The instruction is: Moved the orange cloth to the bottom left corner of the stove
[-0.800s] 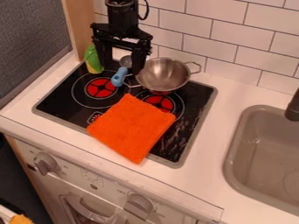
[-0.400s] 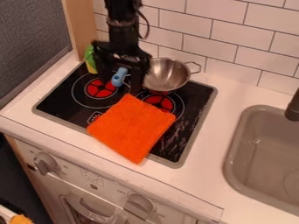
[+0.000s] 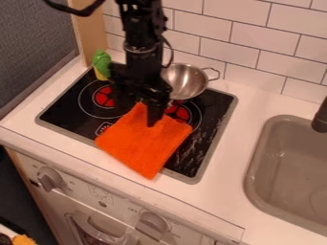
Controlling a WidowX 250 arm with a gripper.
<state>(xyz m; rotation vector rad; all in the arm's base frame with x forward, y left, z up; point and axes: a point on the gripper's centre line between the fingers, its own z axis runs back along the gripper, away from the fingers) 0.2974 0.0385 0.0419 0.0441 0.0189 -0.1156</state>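
The black gripper (image 3: 138, 106) hangs over the upper corner of the orange cloth (image 3: 144, 143), open, with one finger in front of the cloth and the other to its left over the black stove top. Flat on the stove (image 3: 70, 111), the cloth covers its front middle, and its lowest corner reaches over the front rim. Whether the gripper touches the cloth I cannot tell.
A steel pot (image 3: 185, 80) stands at the back right of the stove, just beside the gripper. At the back left is a green and yellow bottle (image 3: 102, 63). The grey sink (image 3: 256, 177) lies to the right.
The gripper has come forward and down from the back of the stove to the cloth's upper corner, now covering the blue-handled utensil. The cloth has not moved.
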